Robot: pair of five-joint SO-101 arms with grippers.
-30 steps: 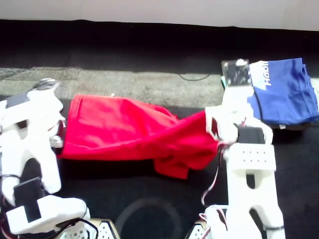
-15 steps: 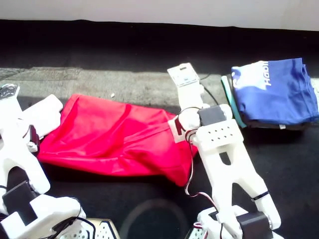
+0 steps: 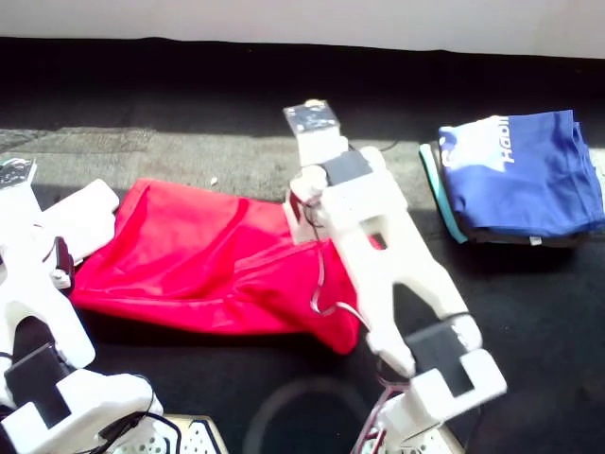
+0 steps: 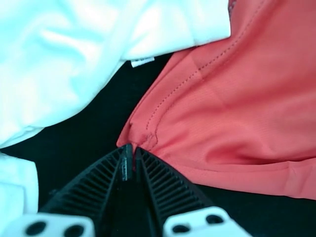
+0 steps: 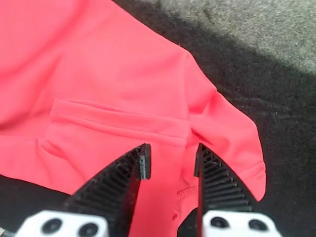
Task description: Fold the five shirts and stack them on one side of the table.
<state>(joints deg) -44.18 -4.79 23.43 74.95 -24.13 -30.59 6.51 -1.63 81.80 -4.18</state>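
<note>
- The task looks partly done. A folded pile (image 3: pixel 520 180) sits at the right end of the counter (image 3: pixel 236 161), with a blue shirt on top and a teal edge and a dark layer showing beneath. I cannot tell how many shirts are in it.
- The red shirt (image 3: pixel 208 255) lies left of centre, spread out, rumpled and not yet folded. A white shirt (image 4: pixel 74 49) lies crumpled just beside it, so at least two remain to be folded.
- The left gripper (image 4: pixel 132 150) has its fingers closed, pinching a puckered corner of the red shirt's stitched hem.
- The right gripper (image 5: pixel 170 160) has its fingers apart and holds nothing. It hovers over the red shirt near a sleeve-like flap.
- The red cloth is thin, smooth knit with neat seams and soft ridges. The white shirt is creased and carries a small label.
- The counter is dark and matte, with a rougher grey strip. The fingers are black and ribbed.
</note>
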